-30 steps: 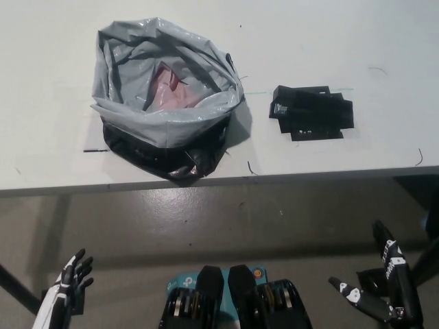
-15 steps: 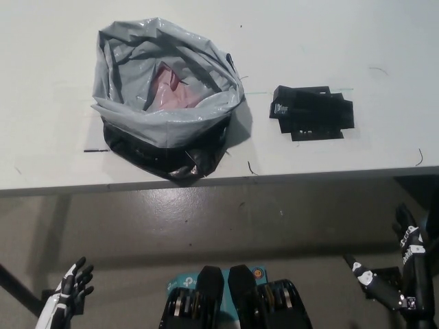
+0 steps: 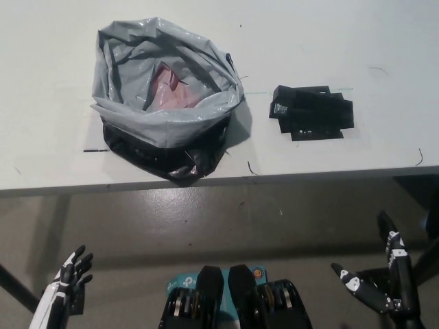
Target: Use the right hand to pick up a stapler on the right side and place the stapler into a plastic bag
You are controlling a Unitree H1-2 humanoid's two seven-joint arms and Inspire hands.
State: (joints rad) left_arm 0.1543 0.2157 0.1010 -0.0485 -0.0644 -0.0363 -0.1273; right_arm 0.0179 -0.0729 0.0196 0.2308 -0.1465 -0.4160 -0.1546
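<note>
Stapler (image 3: pixel 312 112) sits unmoved on the table (image 3: pixel 384 41) right of the bag (image 3: pixel 164 96); the empty, spread-fingered right hand (image 3: pixel 381 288) only drifted left below the edge, no reach begun; left hand (image 3: pixel 68 274) idles lower-left.

The bottom edge cut the left hand (image 3: pixel 69 275) and the right hand (image 3: pixel 383 293) at the wrist. The plastic bag (image 3: pixel 156 120) half hid a pink thing (image 3: pixel 173 93).

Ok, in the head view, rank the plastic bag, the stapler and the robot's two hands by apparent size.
1. plastic bag, clearly largest.
2. stapler and right hand look alike; the hand is nearer the camera, so no ranking.
3. left hand, smallest, partly cut off by the frame edge.
</note>
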